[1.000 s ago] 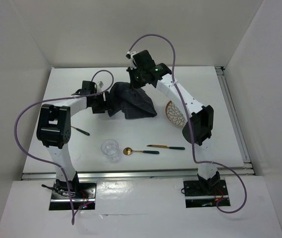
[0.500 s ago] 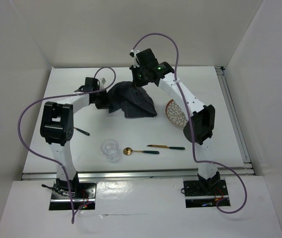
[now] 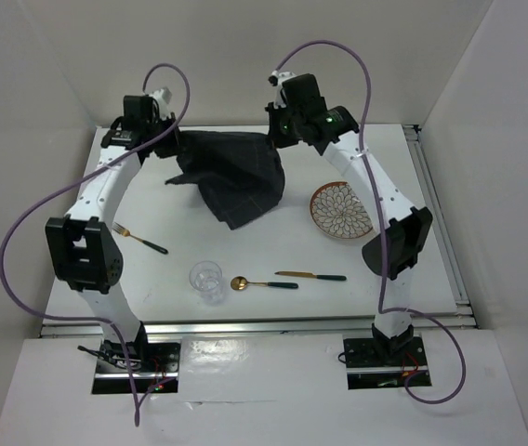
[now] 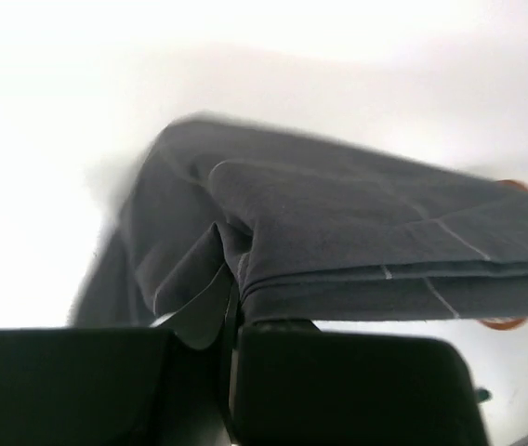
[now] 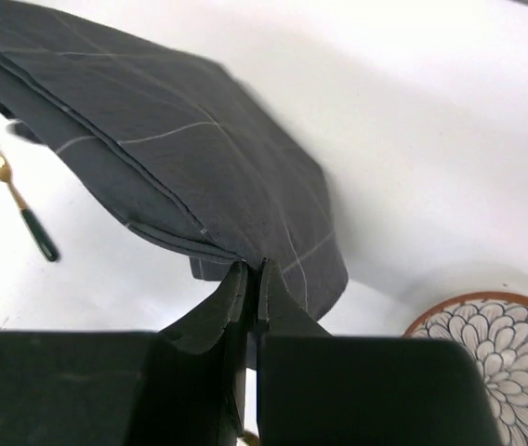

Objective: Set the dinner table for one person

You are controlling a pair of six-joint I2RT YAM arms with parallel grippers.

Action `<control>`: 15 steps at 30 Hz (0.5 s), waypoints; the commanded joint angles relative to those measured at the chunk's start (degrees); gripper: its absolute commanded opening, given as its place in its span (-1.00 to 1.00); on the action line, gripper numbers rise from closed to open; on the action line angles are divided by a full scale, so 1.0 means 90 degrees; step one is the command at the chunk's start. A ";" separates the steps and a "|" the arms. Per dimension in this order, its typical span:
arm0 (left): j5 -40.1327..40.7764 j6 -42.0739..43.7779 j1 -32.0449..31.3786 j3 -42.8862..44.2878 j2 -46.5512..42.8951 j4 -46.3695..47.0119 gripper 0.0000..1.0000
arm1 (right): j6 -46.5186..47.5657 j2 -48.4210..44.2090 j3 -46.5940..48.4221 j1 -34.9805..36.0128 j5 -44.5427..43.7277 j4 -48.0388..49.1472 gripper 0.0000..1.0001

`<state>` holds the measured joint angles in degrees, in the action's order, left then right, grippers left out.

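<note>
A dark grey checked cloth mat [image 3: 236, 181] hangs spread above the white dinner table [image 3: 403, 163], held up by its two upper corners. My left gripper [image 3: 165, 146] is shut on the left corner, and in the left wrist view the cloth [image 4: 338, 246] bunches right at the closed gripper [image 4: 230, 290]. At the other corner my right gripper [image 3: 278, 139] is shut too. In the right wrist view the cloth [image 5: 180, 149] runs out from the pinched gripper [image 5: 253, 269]. The cloth's lower edge droops toward the table.
A flower-patterned plate [image 3: 340, 211] lies right of the cloth, also in the right wrist view as the plate [image 5: 501, 348]. A gold fork [image 3: 138, 239] lies at the left. A clear glass [image 3: 206, 279], a gold spoon [image 3: 262, 283] and a knife [image 3: 310, 275] lie near the front edge.
The left gripper has shut on the cloth. Both arms rose and moved apart, lifting the crumpled cloth off the table and stretching it out between them.
</note>
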<state>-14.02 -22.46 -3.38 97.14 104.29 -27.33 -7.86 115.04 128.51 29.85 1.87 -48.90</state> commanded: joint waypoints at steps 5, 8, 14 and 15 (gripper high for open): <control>0.0434 0.0142 0.0043 0.0915 -0.1284 -0.1025 -1.00 | -0.0006 -0.1483 -0.0781 -0.0054 -0.0276 0.0130 -1.00; 0.0581 0.0142 0.0043 0.0993 -0.1753 -0.1288 -1.00 | -0.0006 -0.2020 -0.1288 -0.0054 -0.0344 0.0199 -1.00; 0.0786 0.0142 0.0043 0.0749 -0.2923 -0.1806 -1.00 | -0.0200 -0.3094 -0.1905 0.0004 -0.0344 0.0258 -1.00; 0.0864 0.0142 0.0043 0.0672 -0.3051 -0.1807 -1.00 | -0.0201 -0.3211 -0.2031 0.0062 -0.0344 0.0258 -1.00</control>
<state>-12.75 -22.41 -4.58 103.61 82.15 -42.39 -9.61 91.72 111.96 31.24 3.42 -45.78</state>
